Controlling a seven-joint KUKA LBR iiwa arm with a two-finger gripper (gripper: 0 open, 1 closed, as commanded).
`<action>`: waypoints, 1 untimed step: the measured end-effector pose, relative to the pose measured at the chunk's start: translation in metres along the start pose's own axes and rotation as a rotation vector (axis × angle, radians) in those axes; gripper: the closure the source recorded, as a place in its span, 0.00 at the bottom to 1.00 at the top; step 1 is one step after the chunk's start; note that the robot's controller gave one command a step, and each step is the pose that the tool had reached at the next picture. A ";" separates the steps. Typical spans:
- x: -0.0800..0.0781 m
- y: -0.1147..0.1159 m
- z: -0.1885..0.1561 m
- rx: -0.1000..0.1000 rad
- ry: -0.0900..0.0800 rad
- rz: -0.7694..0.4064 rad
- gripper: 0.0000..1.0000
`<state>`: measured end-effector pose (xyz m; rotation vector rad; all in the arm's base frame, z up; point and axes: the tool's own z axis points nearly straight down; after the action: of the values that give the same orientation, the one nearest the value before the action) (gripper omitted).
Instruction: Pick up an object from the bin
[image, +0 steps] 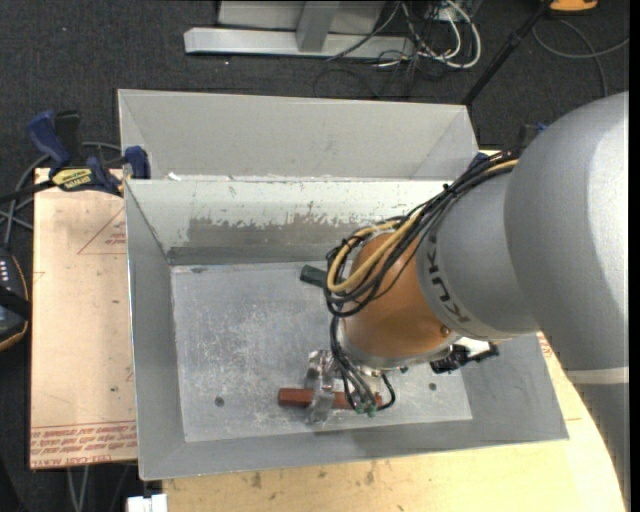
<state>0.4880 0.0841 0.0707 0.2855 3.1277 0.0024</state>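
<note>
**Bin** (150, 330): grey metal, sloped walls, flat scuffed floor. Most of the floor is bare.

**Arm** (560, 230): large grey body that enters from the right and reaches down over the right half of the floor.

**Cover** (395, 325): orange, on the wrist, rounded.

**Cables** (372, 258): black and yellow, looped over the top of the cover. Thinner wires hang beside the gripper.

**Gripper** (323, 392): low at the front of the floor, near the front wall and a little right of the middle. It stands right at the block. How wide it is set cannot be told, nor whether it grips anything.

**Block** (293, 398): small, red-brown, oblong, lying flat on the floor at the front. Its left end juts out to the left of the gripper, and a reddish bit shows on the gripper's right side as well.

**Dark piece** (312, 274): small, blackish, near the back of the floor, at the cover's upper left edge and partly hidden by it. What kind of thing it is cannot be told. It lies well apart from the block.
</note>
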 end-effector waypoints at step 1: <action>-0.001 0.001 -0.040 -0.001 -0.003 0.000 1.00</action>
<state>0.4889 0.0845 0.1103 0.2846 3.1246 0.0037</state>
